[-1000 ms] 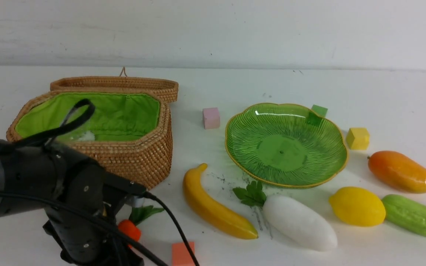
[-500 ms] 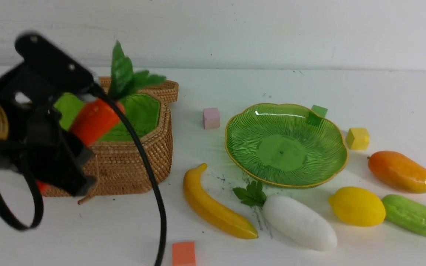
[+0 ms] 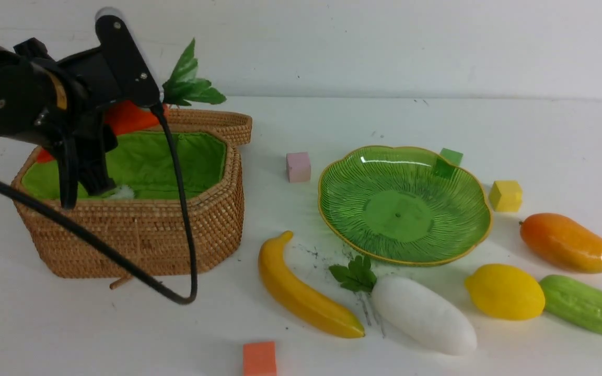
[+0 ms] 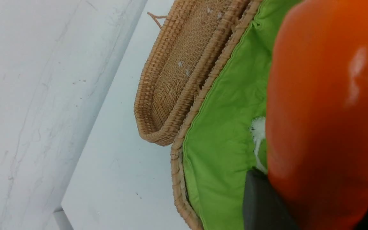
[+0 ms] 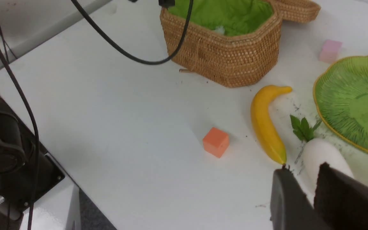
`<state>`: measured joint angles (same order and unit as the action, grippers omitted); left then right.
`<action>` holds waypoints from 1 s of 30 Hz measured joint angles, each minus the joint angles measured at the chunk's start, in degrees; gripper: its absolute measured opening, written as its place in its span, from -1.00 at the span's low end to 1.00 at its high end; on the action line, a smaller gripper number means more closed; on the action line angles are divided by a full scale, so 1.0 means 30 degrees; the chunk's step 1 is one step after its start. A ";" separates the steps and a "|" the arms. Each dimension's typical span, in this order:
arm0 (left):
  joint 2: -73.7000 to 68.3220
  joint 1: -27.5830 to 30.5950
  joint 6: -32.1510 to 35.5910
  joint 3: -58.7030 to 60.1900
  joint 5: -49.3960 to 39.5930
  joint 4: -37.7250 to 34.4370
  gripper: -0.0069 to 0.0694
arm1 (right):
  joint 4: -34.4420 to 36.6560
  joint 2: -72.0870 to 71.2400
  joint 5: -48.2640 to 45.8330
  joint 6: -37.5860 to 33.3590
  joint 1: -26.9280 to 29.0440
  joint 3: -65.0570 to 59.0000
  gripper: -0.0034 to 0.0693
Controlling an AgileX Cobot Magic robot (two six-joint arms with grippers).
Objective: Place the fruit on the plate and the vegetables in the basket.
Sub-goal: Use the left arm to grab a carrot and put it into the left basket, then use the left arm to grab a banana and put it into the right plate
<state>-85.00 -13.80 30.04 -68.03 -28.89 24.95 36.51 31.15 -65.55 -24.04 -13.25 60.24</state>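
Nearest us on the bench (image 3: pixel 71 324) lies an orange cube (image 3: pixel 259 358), one of four cubes we count. Behind it come the radish (image 3: pixel 424 315), the banana (image 3: pixel 303 295) to its left, the lemon (image 3: pixel 505 291) to its right and the gourd (image 3: pixel 588 305) just beyond the lemon. The mango (image 3: pixel 567 243) lies behind those last two. We count three fruits, all on the bench outside the plate (image 3: pixel 481 209), and two of the three vegetables among them.

The right fingers (image 5: pixel 340 198) show a narrow gap with nothing in it, and the radish is visible just past them.

Around the one plate sit the yellow cube (image 3: pixel 506 195), the pink cube (image 3: pixel 298 166) and the green cube (image 3: pixel 451 155), which sits at its far rim.

To the left stands the one basket (image 3: pixel 165 230), its lid (image 3: pixel 212 121) lying open behind. The left fingers (image 3: pixel 99 130) clamp the third vegetable — the carrot (image 3: pixel 134 117) — in the air over the green lining, its leaves pointing right.
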 joint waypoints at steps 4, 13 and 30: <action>-0.0808 0.0082 0.0062 -0.0019 0.0738 0.1404 -0.01 | 0.0000 0.0000 0.1353 0.0000 0.0000 0.0000 -0.50; -0.1077 0.0082 0.0062 -0.0019 0.1112 0.2875 0.38 | 0.0016 0.0000 0.3460 0.0000 0.0000 0.0000 -0.50; 0.0940 -0.5457 -1.1860 -0.0042 -0.4994 -0.8318 -0.85 | -0.1473 0.0000 -0.1383 0.2024 0.0000 0.0040 -0.46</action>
<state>-82.18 -30.18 -5.54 -68.16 -43.88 0.00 32.09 31.15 -69.70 -17.97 -13.25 60.36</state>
